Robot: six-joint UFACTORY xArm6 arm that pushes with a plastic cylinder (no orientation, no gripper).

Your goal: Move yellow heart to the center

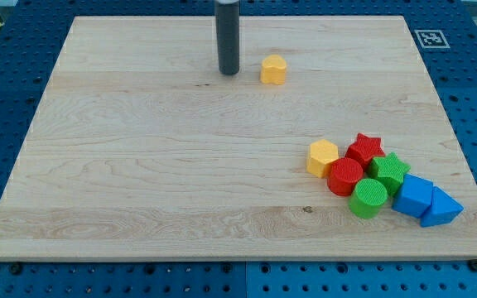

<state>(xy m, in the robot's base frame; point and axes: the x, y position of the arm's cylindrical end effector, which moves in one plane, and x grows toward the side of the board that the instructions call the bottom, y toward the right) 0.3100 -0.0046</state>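
In the camera view, my tip [228,73] rests on the wooden board [139,165] near the view's top, just to the left of the yellow heart [273,70], with a small gap between them. The rod has no hand to open or close. At the lower right sit a yellow hexagon [322,157], red star [364,149], red cylinder [345,176], green star [390,171], green cylinder [369,198], blue cube [414,195] and blue wedge [441,208], clustered together
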